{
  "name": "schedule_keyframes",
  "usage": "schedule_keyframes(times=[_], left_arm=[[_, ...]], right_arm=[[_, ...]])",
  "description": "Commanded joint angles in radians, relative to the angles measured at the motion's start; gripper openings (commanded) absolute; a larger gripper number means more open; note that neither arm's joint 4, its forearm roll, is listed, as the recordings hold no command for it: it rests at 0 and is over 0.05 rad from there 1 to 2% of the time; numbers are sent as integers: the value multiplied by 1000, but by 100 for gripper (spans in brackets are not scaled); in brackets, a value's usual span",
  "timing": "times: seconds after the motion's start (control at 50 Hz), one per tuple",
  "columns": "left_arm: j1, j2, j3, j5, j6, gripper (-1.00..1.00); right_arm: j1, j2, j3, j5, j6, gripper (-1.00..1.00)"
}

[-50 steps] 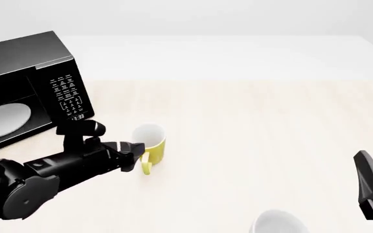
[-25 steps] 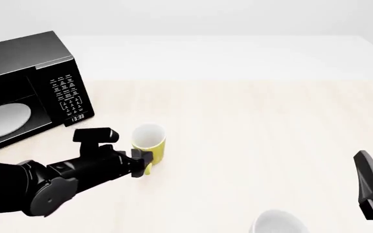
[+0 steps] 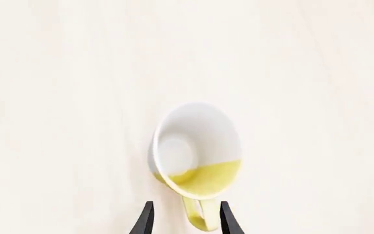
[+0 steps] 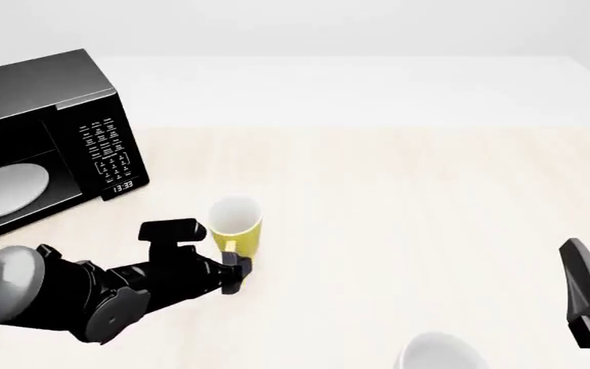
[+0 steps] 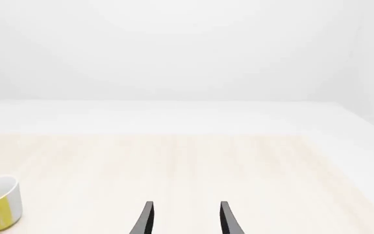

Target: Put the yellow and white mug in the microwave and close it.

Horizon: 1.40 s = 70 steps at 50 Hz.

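The yellow and white mug stands upright on the table in front of the microwave, its loop handle turned toward the near edge. My left gripper is open and points down just on the near side of the mug. In the left wrist view the left gripper has one finger on each side of the handle, with gaps between them. The microwave's cavity is in view with the white turntable plate inside; its door is out of view. My right gripper is open at the near right, holding nothing.
A plain white cup sits at the table's near edge, right of centre. The right wrist view shows the mug far off to one side and bare light wooden tabletop ahead of the right gripper.
My left arm has swung right and toward the near edge, tipping its gripper downward. Its fingers now straddle the mug's handle. The mug and right arm have not moved.
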Motion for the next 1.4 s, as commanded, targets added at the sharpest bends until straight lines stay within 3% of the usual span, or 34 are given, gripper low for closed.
schedule_keyframes(times=[0.02, 0.04, 0.06, 0.46, 0.88, 1.1, 1.4], left_arm=[[-17, 68, -4, -29, -47, 100], [-19, 68, -3, -29, -50, 100], [-20, 66, -4, -26, -45, -100], [13, -56, 42, 2, -19, -100], [88, -323, 105, 117, 56, -100], [210, -435, 109, 169, 153, -100], [420, -442, 102, 157, 249, -100]], right_arm=[[-1, -1, 1, 0, 1, 100], [-1, -1, 1, 0, 1, 100], [-1, -1, 1, 0, 1, 100], [-1, -1, 1, 0, 1, 100], [-1, -1, 1, 0, 1, 100], [-1, -1, 1, 0, 1, 100], [-1, -1, 1, 0, 1, 100]])
